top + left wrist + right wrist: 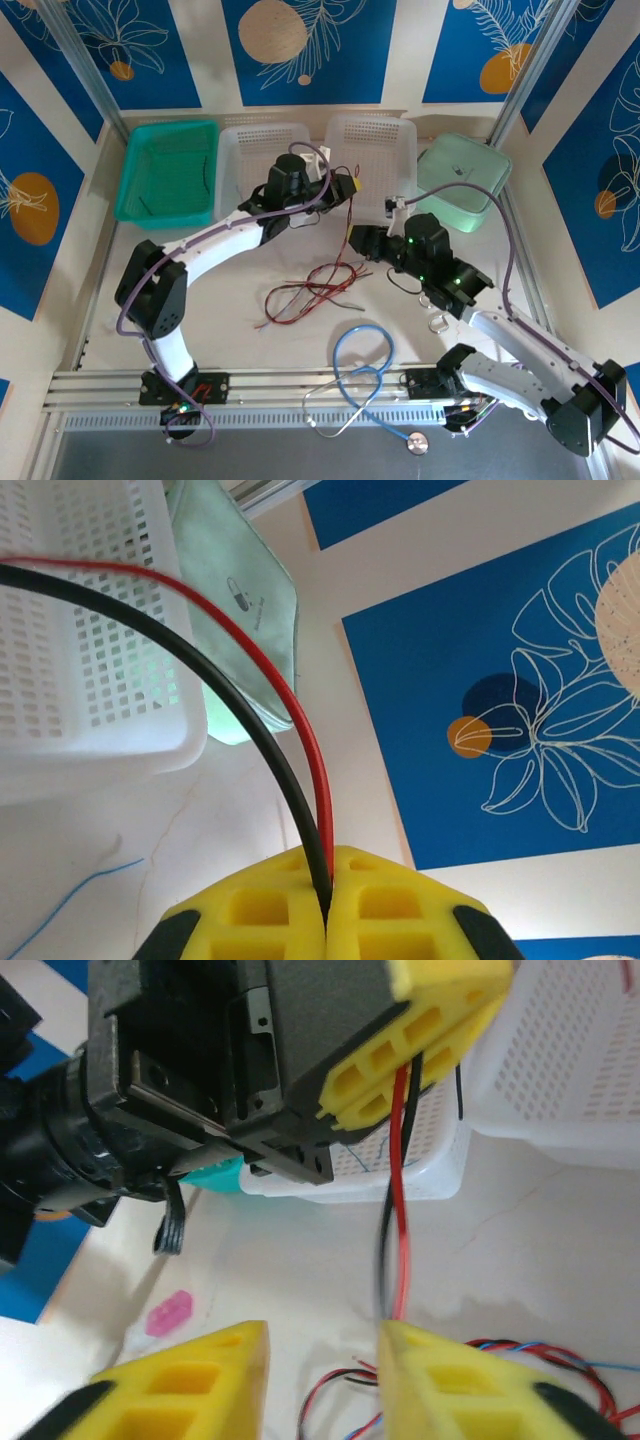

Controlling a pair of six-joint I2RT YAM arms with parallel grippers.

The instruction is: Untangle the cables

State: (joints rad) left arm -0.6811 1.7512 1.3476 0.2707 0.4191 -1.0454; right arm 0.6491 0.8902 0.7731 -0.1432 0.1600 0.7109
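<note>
My left gripper (pixel 350 186) is raised in front of the white baskets. It is shut on a red and a black cable (pixel 300 760), which leave its yellow fingers (pixel 260 915) and arch away to the left. The pair hangs down (pixel 397 1210) to a loose tangle of red, black and pale blue cables (pixel 305 290) on the table. My right gripper (pixel 325 1385) is raised just right of the hanging pair, open. The strands run along the inner edge of its right finger (pixel 470 1390), not pinched. The left gripper's yellow fingers (pixel 420 1020) show beyond it.
A teal basket (pixel 165 170) and two white baskets (pixel 262 150) (pixel 372 148) line the back. A pale green pouch (pixel 462 180) lies at back right. A blue-tubed stethoscope (pixel 365 375) lies near the front rail. A small pink piece (pixel 168 1312) lies on the table.
</note>
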